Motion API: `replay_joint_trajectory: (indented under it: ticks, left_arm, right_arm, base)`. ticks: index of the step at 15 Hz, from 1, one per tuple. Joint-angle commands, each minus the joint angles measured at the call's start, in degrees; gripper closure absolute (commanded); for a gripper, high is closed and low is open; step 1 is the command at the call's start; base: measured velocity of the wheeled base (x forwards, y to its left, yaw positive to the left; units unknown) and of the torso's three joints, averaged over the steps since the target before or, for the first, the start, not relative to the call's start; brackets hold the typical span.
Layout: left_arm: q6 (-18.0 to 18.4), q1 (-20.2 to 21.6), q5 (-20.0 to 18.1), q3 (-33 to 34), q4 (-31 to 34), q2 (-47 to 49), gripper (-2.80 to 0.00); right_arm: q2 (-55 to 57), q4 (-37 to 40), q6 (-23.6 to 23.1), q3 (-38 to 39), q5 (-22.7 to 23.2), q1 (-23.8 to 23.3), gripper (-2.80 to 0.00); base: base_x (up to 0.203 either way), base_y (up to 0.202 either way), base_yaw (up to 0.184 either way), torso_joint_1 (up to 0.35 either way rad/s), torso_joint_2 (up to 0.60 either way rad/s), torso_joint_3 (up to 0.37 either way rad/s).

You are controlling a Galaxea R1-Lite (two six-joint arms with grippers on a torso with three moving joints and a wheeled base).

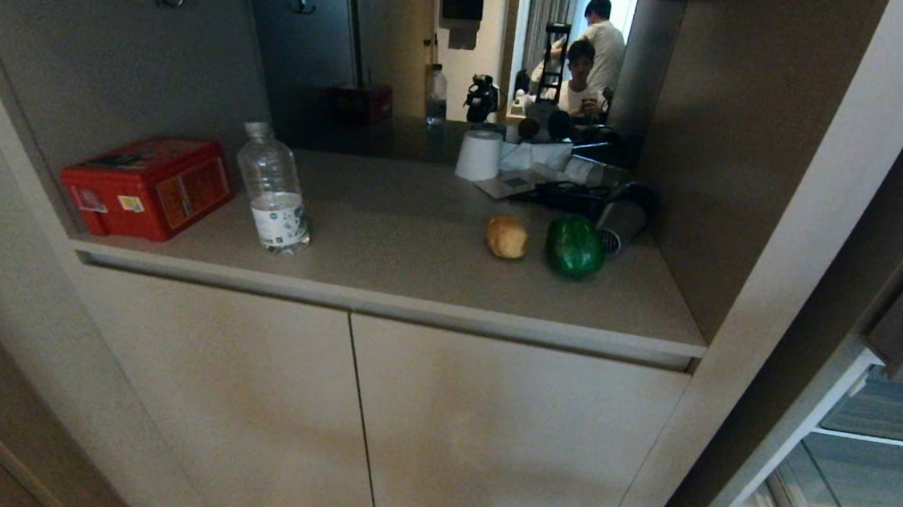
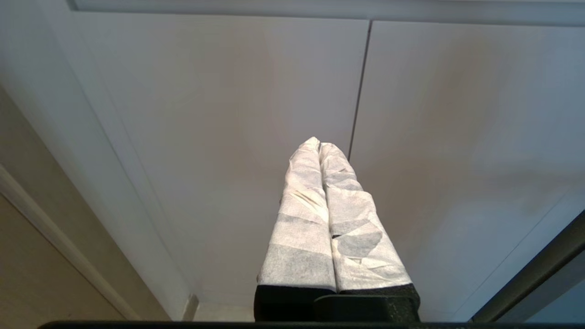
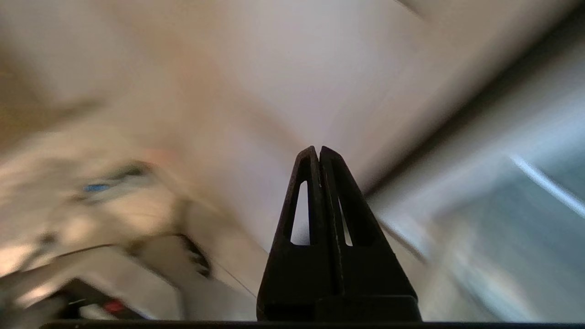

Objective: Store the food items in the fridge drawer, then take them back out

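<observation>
The right claw [image 3: 319, 151] has its two black fingers pressed flat together with nothing between them. In the head view only a dark part of that arm shows, low at the right corner in front of the open fridge [image 1: 879, 448]. The left claw [image 2: 319, 144], its fingers wrapped in white cloth, is likewise closed and empty, parked pointing at the beige cabinet doors [image 2: 228, 114].

Judging from this, the task is at its very start: neither food item has been picked up. The potato [image 1: 507, 236] and the green pepper [image 1: 574, 247] sit just beside each other on the tabletop [image 1: 405, 234], towards its right side. The fridge drawer cannot be made out for certain among the clear shelves at the lower right. The next move probably calls for opening the right claw and reaching one of the two items, or first pulling the drawer out.

The tabletop is a grey-beige recessed ledge above the cabinet doors. Well to the left stand a water bottle [image 1: 273, 189] and a red tin box [image 1: 146, 185]; at the back are a white paper roll [image 1: 478, 156] and dark clutter. A mirror [image 1: 434, 59] behind reflects two people and a room.
</observation>
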Motion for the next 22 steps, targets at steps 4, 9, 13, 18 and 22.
replay_joint_trajectory:
  ticks: [4, 9, 13, 18, 22]
  left_arm:
    - [-0.02, 0.04, 0.02, 0.62, -0.03, -0.02, 0.0]
    - [-0.02, 0.04, 0.02, 0.62, -0.03, -0.02, 0.0]
    - [-0.02, 0.04, -0.05, 0.62, -0.03, -0.02, 0.0]
    - [-0.02, 0.04, 0.02, 0.62, -0.03, -0.02, 0.0]
    - [-0.02, 0.04, 0.01, 0.62, -0.03, 0.04, 0.0]
  right_arm:
    - [6.03, -0.1, 0.31, -6.29, 8.12, 9.63, 0.0]
    - [19.06, -0.14, 9.82, -23.28, 9.57, 16.51, 0.0]
    - [31.44, 0.08, 16.91, -35.2, 8.36, 22.58, 0.0]
    - [46.24, 0.02, 17.54, -50.55, -11.86, 23.35, -2.8]
    - [53.46, 0.21, 16.71, -60.63, -24.17, 24.3, -2.8]
  base:
    - [0.0, 0.0, 0.0, 0.0, 0.0, 0.0]
    - [0.0, 0.0, 0.0, 0.0, 0.0, 0.0]
    - [0.0, 0.0, 0.0, 0.0, 0.0, 0.0]
    - [0.0, 0.0, 0.0, 0.0, 0.0, 0.0]
    - [0.0, 0.0, 0.0, 0.0, 0.0, 0.0]
